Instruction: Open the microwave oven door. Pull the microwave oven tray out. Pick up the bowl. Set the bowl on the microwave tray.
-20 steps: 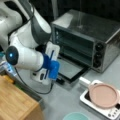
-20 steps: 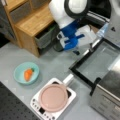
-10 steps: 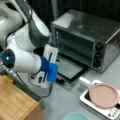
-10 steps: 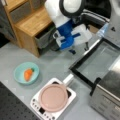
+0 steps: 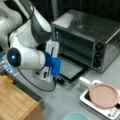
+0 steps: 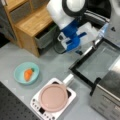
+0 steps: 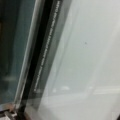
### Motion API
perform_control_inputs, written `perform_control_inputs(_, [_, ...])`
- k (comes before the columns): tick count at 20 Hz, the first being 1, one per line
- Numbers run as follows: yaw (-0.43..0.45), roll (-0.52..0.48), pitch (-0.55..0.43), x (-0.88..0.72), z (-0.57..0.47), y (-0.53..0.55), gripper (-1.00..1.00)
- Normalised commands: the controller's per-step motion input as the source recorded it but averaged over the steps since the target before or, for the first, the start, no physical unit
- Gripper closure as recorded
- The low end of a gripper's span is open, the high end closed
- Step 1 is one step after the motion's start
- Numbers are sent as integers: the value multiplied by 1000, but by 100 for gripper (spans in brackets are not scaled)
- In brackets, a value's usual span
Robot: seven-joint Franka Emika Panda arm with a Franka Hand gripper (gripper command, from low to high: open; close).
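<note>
The oven door [image 5: 71,70] lies folded flat on the desk [image 6: 55,62] before the oven [image 5: 87,37]; the claw [image 5: 57,78] hovers at its outer edge, its jaws fully open. One light, smooth bowl [image 6: 26,73], rim-grippable, sits well away from the oven, holding one carrot [image 6: 28,74].

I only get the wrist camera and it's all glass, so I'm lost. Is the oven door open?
Observer: Yes. In both front views the microwave oven door lies folded down flat in front of the oven.
Operator: Where's the gripper?
Observer: The gripper is at the door's outer edge, farthest from the oven.
Operator: And the bowl?
Observer: The bowl sits on the table, apart from the oven, with a carrot in it.
</note>
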Motion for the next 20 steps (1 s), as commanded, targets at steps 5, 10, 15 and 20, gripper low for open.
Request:
perform_control_inputs(5, [153, 124, -264, -40, 46, 238, -100])
perform_control_inputs(10, [151, 313, -353, -16, -120, 136, -100])
perform_control_inputs(15, [106, 433, -273, -44, -161, 109, -100])
perform_control_inputs(20, [67, 438, -133, -82, -140, 132, -100])
